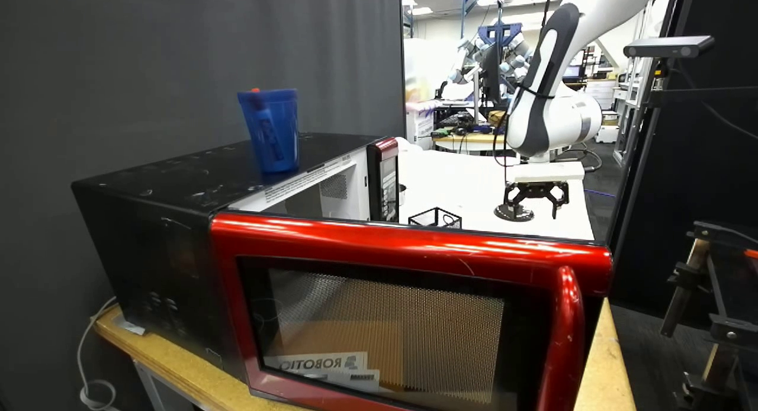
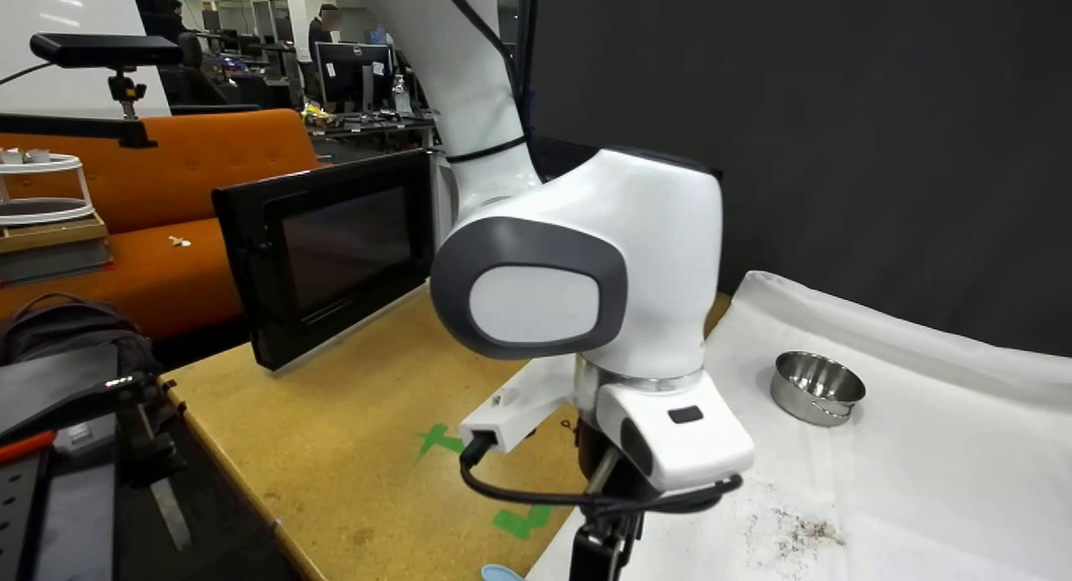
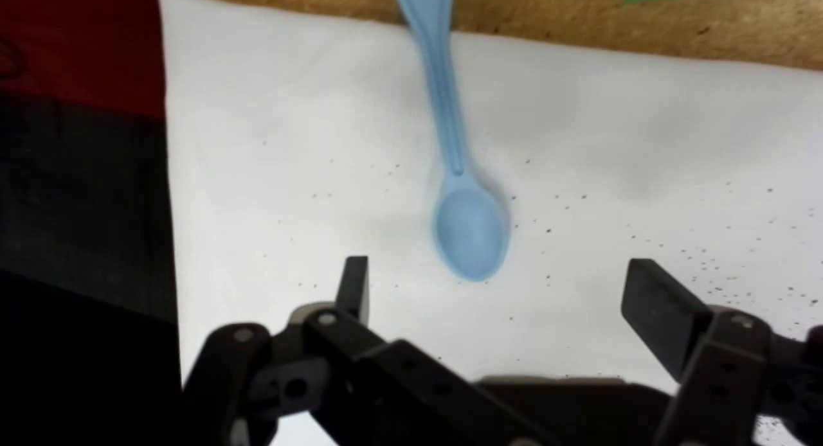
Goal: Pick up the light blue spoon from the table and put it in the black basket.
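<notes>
Hanging above the white surface, tool points down, fingers parted wide. Wrist view, left to right: one finger; light blue spoon lying on the surface, lined up with the gap and apart from both fingers, bowl end nearer the tool, handle running away past the white edge over bare wood; second finger; dark specks around it. In an exterior view, left to right: microwave, blue cup standing on it, both well left of the tool; black basket nearer the tool, partly hidden by the red door; dark disc overlapped by one finger, can't tell if under or behind the tool. In an exterior view: spoon end just left of the tool at the lower frame edge; metal pot on the surface, right of the tool.
</notes>
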`<state>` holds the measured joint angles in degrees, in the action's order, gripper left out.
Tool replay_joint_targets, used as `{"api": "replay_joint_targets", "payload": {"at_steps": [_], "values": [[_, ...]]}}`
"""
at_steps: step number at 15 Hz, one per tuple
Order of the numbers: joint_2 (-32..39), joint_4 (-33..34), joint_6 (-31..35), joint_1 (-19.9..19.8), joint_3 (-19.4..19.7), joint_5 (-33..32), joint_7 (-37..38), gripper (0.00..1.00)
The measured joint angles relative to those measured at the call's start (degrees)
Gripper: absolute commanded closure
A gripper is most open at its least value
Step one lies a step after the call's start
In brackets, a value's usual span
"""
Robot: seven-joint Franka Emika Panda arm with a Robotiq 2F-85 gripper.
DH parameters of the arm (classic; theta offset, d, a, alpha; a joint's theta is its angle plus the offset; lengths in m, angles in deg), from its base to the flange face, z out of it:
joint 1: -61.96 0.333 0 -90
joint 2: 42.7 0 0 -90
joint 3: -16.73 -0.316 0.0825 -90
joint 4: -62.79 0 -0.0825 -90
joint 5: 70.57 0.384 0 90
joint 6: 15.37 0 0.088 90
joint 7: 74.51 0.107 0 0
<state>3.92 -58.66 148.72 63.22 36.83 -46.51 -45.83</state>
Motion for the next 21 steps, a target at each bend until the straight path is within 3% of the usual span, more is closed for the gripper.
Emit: {"api": "replay_joint_targets", "payload": {"at_steps": [5, 13, 21], "values": [[3.09, 6.18, -9.28, -2.95, 0.56, -8.73, -2.45, 0.00], [7.09, 9.59, -11.66, -12.19, -5.57, -9.16, -11.05, 0.00], [7.16, 11.27, -14.88, -12.71, -6.79, -9.16, -11.20, 0.00]]}}
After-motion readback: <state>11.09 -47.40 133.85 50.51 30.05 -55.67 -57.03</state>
